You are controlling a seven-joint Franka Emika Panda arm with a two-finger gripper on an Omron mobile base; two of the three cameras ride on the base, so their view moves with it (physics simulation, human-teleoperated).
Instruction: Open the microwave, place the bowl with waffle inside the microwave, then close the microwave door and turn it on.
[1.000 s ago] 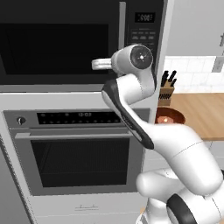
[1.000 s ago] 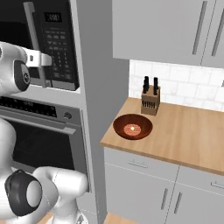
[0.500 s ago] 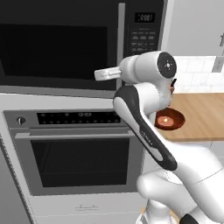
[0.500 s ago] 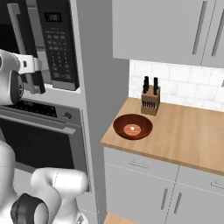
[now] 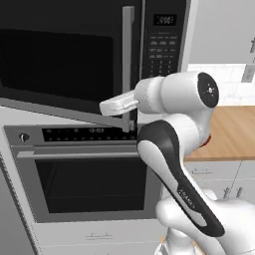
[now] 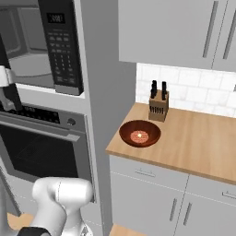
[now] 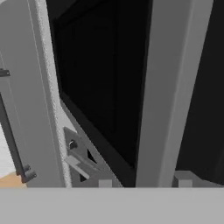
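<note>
Door's swinging out further now, my arm pulling leftward!
My jaws are open around the handle (image 7: 159, 87) of the microwave door (image 5: 64, 60); slip and it stalls. Bowl with waffle (image 6: 139, 133) waits on the tabletop (image 6: 193, 138), right of the microwave (image 6: 60, 41).

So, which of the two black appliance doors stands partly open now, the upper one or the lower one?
The upper one, the microwave door, with the long vertical bar handle: its handle side stands out from the keypad. The oven door below, with the horizontal handle, lies flat and shut.

Microwave door (image 5: 60, 60) partly swung open; reddish bowl with waffle (image 6: 139, 133) on counter.
</note>
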